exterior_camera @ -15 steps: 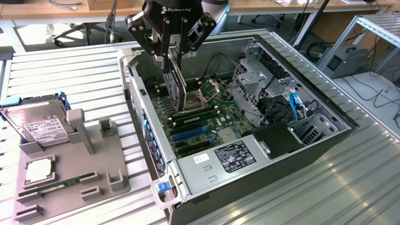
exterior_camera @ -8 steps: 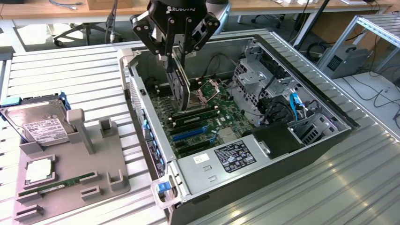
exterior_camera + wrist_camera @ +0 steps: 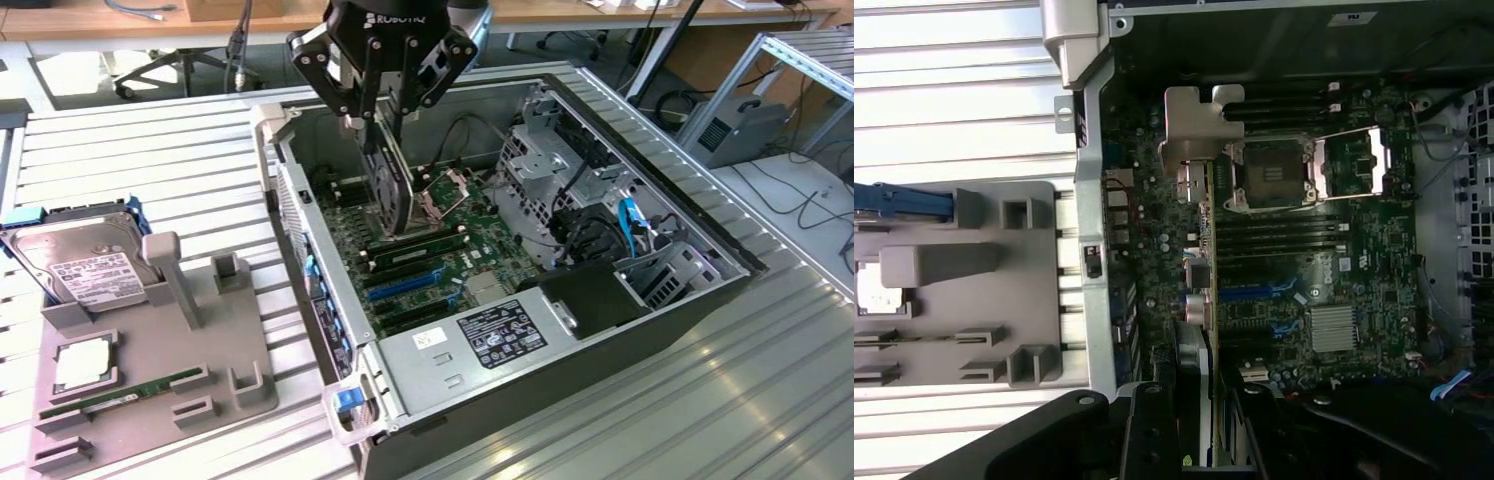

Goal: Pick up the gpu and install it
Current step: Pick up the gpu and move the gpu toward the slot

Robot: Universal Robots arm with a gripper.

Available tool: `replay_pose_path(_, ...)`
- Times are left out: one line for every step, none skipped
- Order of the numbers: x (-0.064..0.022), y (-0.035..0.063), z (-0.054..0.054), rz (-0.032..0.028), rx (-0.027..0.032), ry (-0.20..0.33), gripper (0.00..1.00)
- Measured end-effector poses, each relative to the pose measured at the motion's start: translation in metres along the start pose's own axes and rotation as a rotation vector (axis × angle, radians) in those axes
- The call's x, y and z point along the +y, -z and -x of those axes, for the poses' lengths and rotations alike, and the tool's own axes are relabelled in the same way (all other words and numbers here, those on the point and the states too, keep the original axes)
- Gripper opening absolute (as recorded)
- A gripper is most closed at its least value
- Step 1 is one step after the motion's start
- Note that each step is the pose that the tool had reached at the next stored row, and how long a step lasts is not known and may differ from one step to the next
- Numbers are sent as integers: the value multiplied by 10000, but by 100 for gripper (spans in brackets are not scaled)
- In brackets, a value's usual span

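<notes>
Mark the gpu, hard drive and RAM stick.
gpu (image 3: 387, 192), exterior view, dark board face.
hard drive (image 3: 96, 278), exterior view, white label.
RAM stick (image 3: 124, 392), exterior view, middle of green strip.

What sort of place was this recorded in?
Probably a robotics lab: an open computer case on a slatted metal table, a grey parts fixture beside it, a desk and office chair behind.

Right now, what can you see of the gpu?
The gpu is a thin, dark, flat card with a silvery-beige metal bracket at one end. It hangs upright, gripped at its top by the gripper, inside the open case over the motherboard. Whether it touches the board I cannot tell.
</notes>
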State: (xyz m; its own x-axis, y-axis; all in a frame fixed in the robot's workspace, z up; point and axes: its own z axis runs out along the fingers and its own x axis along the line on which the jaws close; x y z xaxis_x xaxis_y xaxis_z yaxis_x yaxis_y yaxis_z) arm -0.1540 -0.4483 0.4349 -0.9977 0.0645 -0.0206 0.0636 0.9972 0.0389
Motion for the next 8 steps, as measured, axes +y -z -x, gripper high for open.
replay_pose_path(0, -1, 7, 1, 0, 0, 27)
replay_pose_path(1, 0, 15, 0, 0, 0, 27)
replay_pose_path(2, 0, 25, 0, 0, 0, 27)
replay_pose_path(2, -1, 34, 1, -1, 0, 27)
replay_pose_path(3, -1, 43, 1, 0, 0, 27)
replay_pose_path(4, -2, 56, 1, 0, 0, 27)
replay_pose_path(4, -2, 68, 0, 0, 0, 27)
replay_pose_path(5, -2, 75, 0, 0, 0, 27)
